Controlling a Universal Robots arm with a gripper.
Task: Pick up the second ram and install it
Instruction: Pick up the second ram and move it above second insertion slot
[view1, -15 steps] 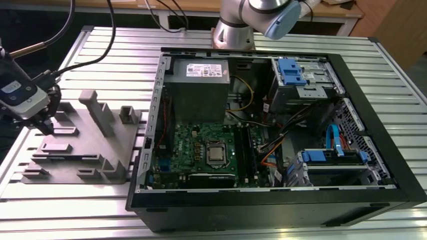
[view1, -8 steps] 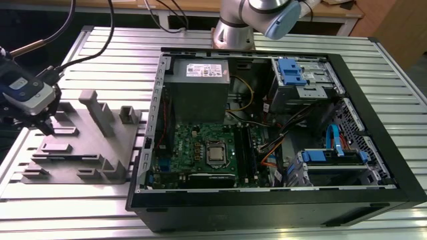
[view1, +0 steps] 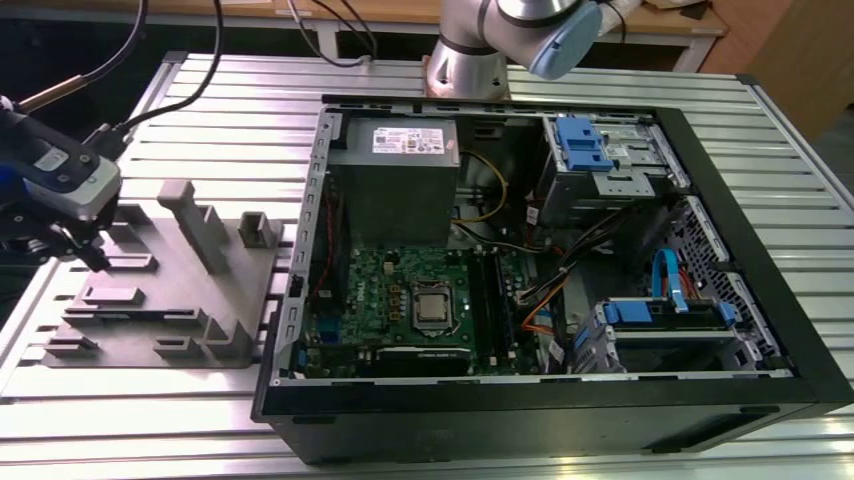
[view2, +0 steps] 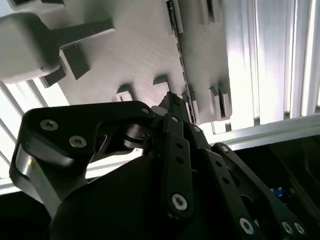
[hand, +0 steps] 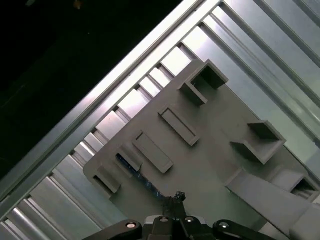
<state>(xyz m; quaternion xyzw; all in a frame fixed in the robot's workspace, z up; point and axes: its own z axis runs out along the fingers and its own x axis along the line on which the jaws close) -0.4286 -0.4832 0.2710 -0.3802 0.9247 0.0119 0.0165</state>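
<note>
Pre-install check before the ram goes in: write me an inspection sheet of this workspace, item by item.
Surface: ribbed aluminium table, carrying the fixture and the case.
Job's things: second ram stands on edge in the grey fixture block; open computer case with its motherboard exposed.
Clutter: nothing seen.
Grippers: gripper low over the fixture block, its tip right at the ram in the second wrist view; contact cannot be told.
Cables: black cables cross the table's corner; wiring inside the case.
Surroundings: wooden furniture beyond the table.
</note>
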